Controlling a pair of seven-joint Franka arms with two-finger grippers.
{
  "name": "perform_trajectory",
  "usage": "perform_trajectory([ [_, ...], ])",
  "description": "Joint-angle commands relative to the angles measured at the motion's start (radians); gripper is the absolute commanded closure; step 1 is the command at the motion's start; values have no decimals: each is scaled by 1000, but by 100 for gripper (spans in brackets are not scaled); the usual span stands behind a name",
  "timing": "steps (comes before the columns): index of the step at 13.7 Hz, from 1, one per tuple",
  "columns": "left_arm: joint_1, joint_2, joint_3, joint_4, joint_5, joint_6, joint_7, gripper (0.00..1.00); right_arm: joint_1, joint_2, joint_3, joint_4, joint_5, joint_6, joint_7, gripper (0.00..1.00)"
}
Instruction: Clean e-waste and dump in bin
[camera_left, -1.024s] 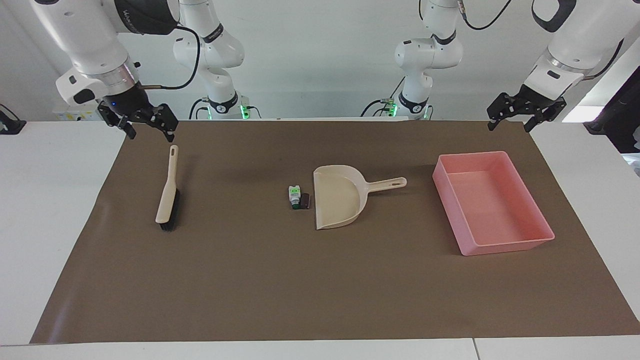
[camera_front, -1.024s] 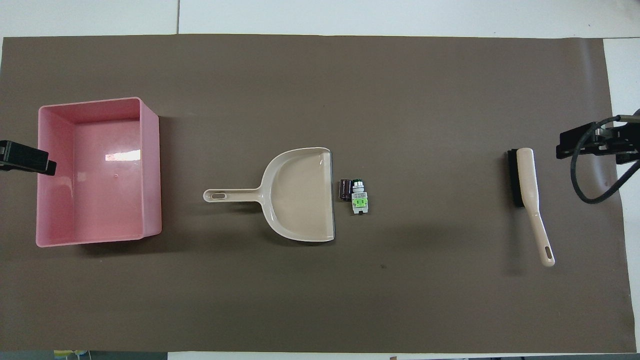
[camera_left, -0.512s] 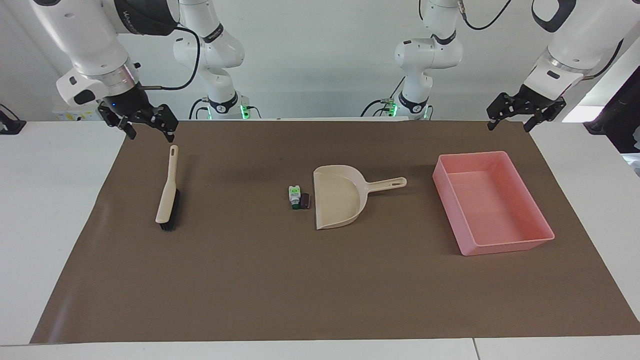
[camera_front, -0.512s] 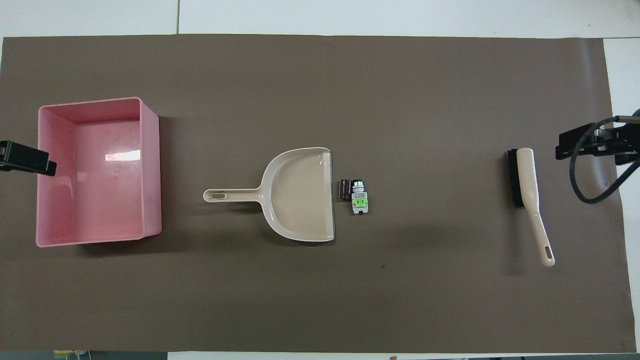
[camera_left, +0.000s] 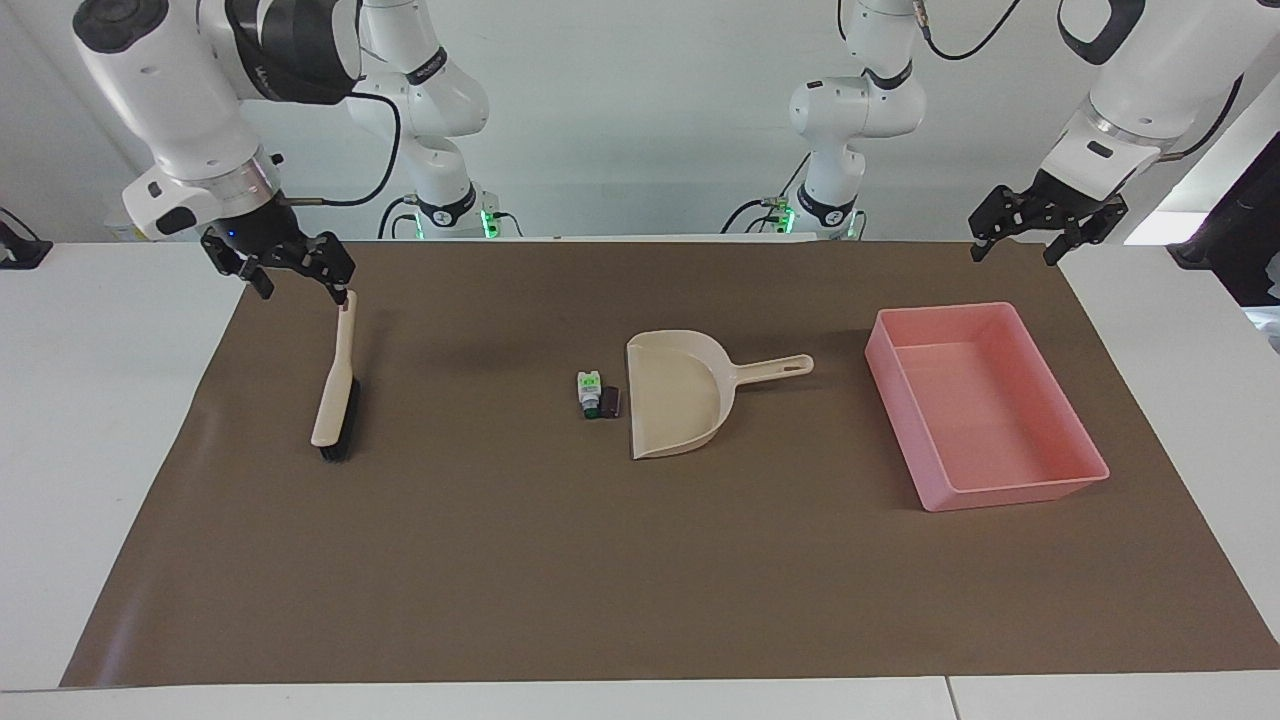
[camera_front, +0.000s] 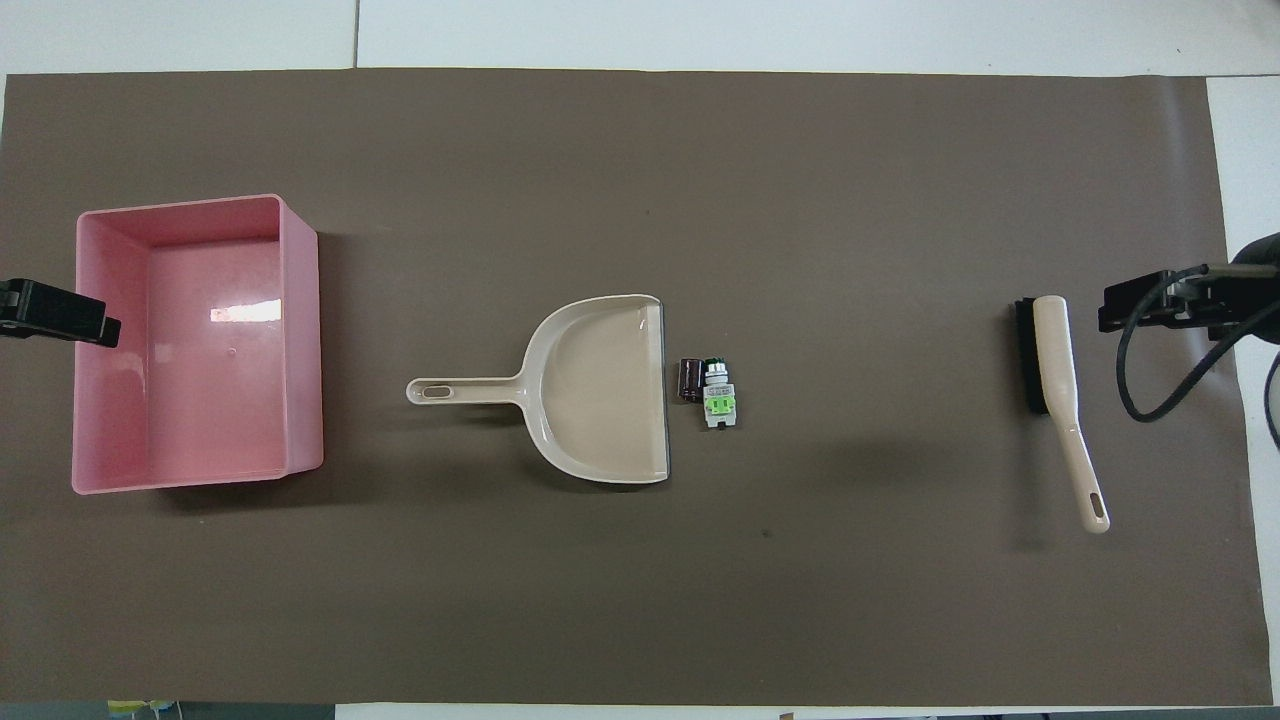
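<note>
Beside the dustpan's flat lip, at about nine o'clock from it in the facing view, the e-waste lies touching: a white piece marked green, perhaps orange too, and a dark block, seemingly set there for sweeping in. With fingers apart and empty, the right gripper hangs over the head end of the brush, probably to grasp it. Equally open, the left gripper waits at twelve o'clock from the pink bin.

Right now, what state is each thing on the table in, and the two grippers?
Brush: lying flat on the mat, not held.
Dustpan: lying flat, empty.
E-waste: two pieces on the mat at the dustpan's open edge, unswept.
Bin: upright, empty.
Right gripper: jaws open, over the brush's head end.
Left gripper: jaws open, up in the air, holding nothing.
</note>
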Motion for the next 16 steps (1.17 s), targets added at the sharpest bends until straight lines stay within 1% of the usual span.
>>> perform_trajectory([
  [1, -6, -13, -7, -25, 7, 43, 193, 0, -38, -141, 0, -278, 6, 151, -86, 0],
  [3, -41, -20, -13, -53, 3, 72, 420, 0, -86, -123, -1, -340, 6, 174, -148, 0],
  [4, -47, -31, -13, -76, 0, 95, 524, 0, -104, -112, 0, -376, 6, 219, -162, 0],
  [5, -76, -40, -13, -94, -3, 110, 606, 0, -121, -108, -1, -424, 6, 260, -182, 0],
  [6, -96, -43, -14, -103, -3, 107, 655, 0, -140, -96, 0, -468, 6, 301, -223, 0],
  [7, -118, -54, -14, -128, -8, 116, 763, 0, -155, -88, 0, -502, 6, 357, -243, 0],
  [8, -121, -57, -13, -132, -20, 100, 872, 0, -163, -76, -1, -531, 6, 398, -248, 0],
  [9, -122, -62, -13, -136, -22, 75, 924, 0, -166, -69, 0, -561, 6, 423, -245, 0],
  [11, -187, -74, -13, -174, -11, 112, 958, 0, -164, -68, 0, -587, 8, 432, -238, 0],
  [13, -256, -59, -13, -207, 3, 141, 958, 0, -166, -69, 0, -611, 12, 426, -239, 0],
  [14, -291, -57, -13, -243, 3, 173, 950, 0, -164, -71, 0, -610, 12, 417, -245, 0],
  [15, -329, -57, -13, -295, 24, 237, 921, 0, -164, -71, 0, -610, 12, 414, -250, 0],
  [16, -374, -43, -16, -335, 59, 292, 851, 0, -164, -71, 0, -610, 12, 414, -256, 0],
])
